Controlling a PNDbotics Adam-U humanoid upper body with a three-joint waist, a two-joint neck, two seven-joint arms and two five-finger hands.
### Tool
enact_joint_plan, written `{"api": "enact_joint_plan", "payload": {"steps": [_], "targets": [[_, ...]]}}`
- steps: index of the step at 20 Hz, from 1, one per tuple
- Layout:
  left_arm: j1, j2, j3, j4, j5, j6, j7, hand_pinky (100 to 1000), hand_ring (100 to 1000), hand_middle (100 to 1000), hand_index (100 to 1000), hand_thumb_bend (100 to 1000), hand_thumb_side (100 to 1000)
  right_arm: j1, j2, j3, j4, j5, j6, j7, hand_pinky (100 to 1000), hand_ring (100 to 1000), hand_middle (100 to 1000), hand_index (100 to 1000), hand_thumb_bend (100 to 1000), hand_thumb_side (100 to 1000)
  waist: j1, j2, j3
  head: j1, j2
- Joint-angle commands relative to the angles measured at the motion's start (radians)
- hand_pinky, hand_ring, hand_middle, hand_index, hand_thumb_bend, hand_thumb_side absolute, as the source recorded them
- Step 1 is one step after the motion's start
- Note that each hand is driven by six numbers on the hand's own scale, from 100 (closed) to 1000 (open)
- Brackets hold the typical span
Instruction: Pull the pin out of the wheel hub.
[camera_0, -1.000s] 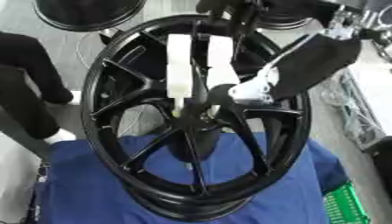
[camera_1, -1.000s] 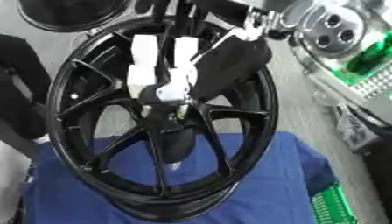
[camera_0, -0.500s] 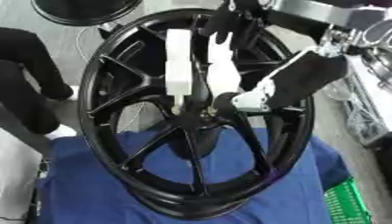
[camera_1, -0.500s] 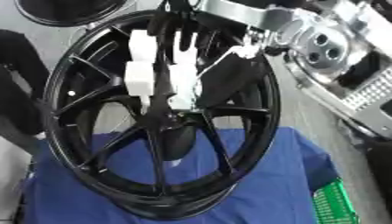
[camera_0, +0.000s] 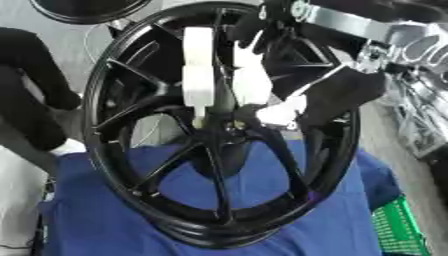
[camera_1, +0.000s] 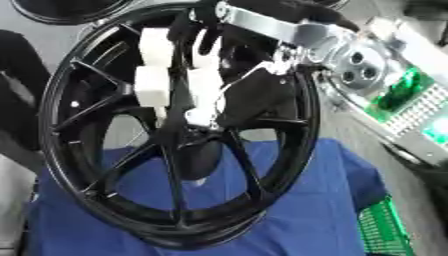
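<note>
- Left eye view: I am reaching my right hand (camera_0: 262, 95), black fingers extended, into the black multi-spoke alloy wheel (camera_0: 219, 210) standing on a blue cloth (camera_0: 114, 225). The fingertips are closing around the hub centre (camera_0: 214, 131); the pin itself is hidden, so I am judging it not yet extracted.
- Right eye view: the same hand is pinching at the hub; I cannot tell what it is gripping. My left hand is not showing.
</note>
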Motion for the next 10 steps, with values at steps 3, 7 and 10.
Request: {"api": "enact_joint_plan", "payload": {"steps": [3, 7, 10], "targets": [[-0.011, 0.018, 0.005, -0.013, 0.001, 0.001, 0.0, 906, 870, 866, 836, 385, 792, 0.0, -0.007, -0.01, -0.011, 0.003, -0.013, -0.012, 730, 765, 736, 811, 405, 352, 0.002, -0.004, 0.003, -0.002, -0.001], [-0.012, 0.016, 0.006, -0.013, 0.002, 0.0, 0.002, 906, 869, 866, 833, 382, 788, 0.014, -0.005, -0.011, -0.011, -0.008, -0.011, -0.019, 740, 772, 744, 819, 396, 333, 0.0, 0.001, 0.006, -0.003, -0.007], [-0.015, 0.013, 0.004, -0.016, 0.006, -0.001, -0.002, 907, 869, 866, 832, 382, 783, 0.02, -0.01, -0.008, -0.011, -0.013, -0.025, -0.014, 751, 789, 756, 825, 375, 294, 0.0, 0.005, 0.012, -0.003, -0.016]]}}
